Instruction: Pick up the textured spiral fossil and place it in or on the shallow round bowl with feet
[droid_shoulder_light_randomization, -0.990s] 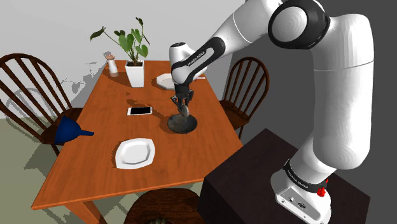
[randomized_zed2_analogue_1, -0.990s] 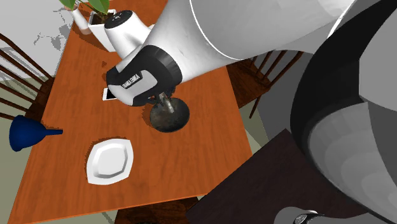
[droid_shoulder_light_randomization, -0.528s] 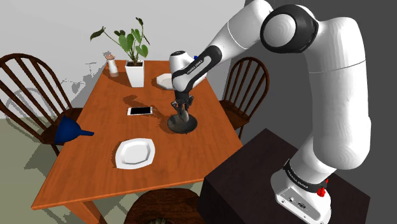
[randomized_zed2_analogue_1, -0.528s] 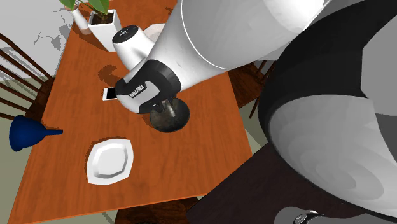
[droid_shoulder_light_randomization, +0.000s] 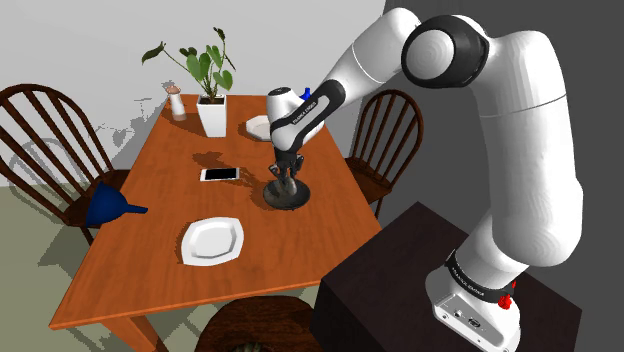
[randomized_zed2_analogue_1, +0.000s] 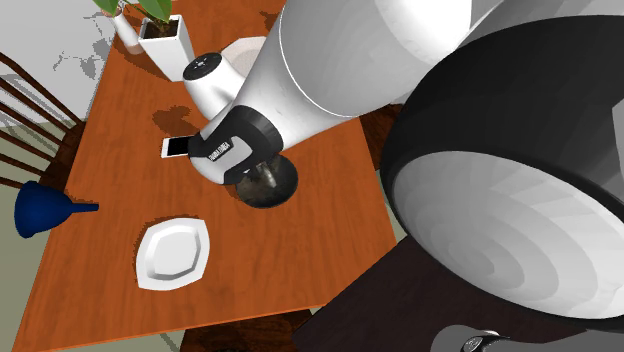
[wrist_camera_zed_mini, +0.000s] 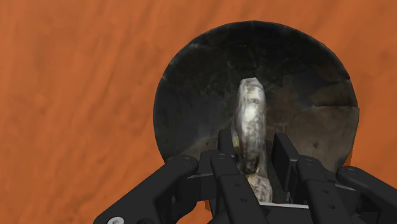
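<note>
- The gripper (wrist_camera_zed_mini: 254, 153) is clasping the grey, rough-faced spiral fossil (wrist_camera_zed_mini: 250, 114) edge-on between its two black fingers. It is hanging low over the dark round bowl (wrist_camera_zed_mini: 191, 89).
- Reading the shoulder view from its left, a blue funnel (droid_shoulder_light_randomization: 108, 207) is lying at the edge of the wooden table (droid_shoulder_light_randomization: 150, 280). A white plate (droid_shoulder_light_randomization: 212, 241) is sitting nearer the camera, and a phone (droid_shoulder_light_randomization: 220, 174) is lying near the bowl's left. Then comes the bowl itself under the gripper, and last the dark stand (droid_shoulder_light_randomization: 440, 260) at lower right.
- In the wrist view the fossil is standing upright over the bowl's inside, well within the rim. I cannot tell whether its lower edge is touching the bowl's floor (the fingers are covering that part).
- By my judgement the placing step is nearing its end: the fossil is sitting over its target, and the release is not yet done.
- The next move is calling for, at most, a slight lowering. After that the fingers should be parting gently and lifting straight up.
- Standing on edge, the fossil is likely to be tipping flat once freed, and the bowl is shallow, so a hasty release is risking a roll toward the rim.
</note>
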